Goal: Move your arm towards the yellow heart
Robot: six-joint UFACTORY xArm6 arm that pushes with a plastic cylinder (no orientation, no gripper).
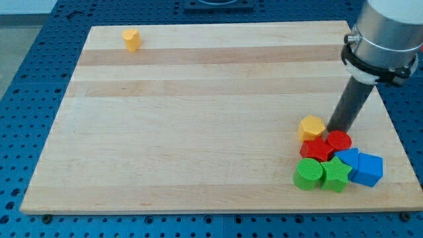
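The yellow heart (131,39) sits alone near the board's (198,132) top-left corner, far left of my tip (336,129). The other blocks cluster just below and left of my tip: yellow hexagon (311,127), green cylinder (308,174), red star (317,149), green star (336,174), red cylinder (339,141) and two blue blocks (363,166). My tip is a bare rod grasping nothing, just beside the yellow hexagon and red cylinder.

my tip (336,128) beside yellow hexagon (311,127) (touching?), yellow heart (131,39) far
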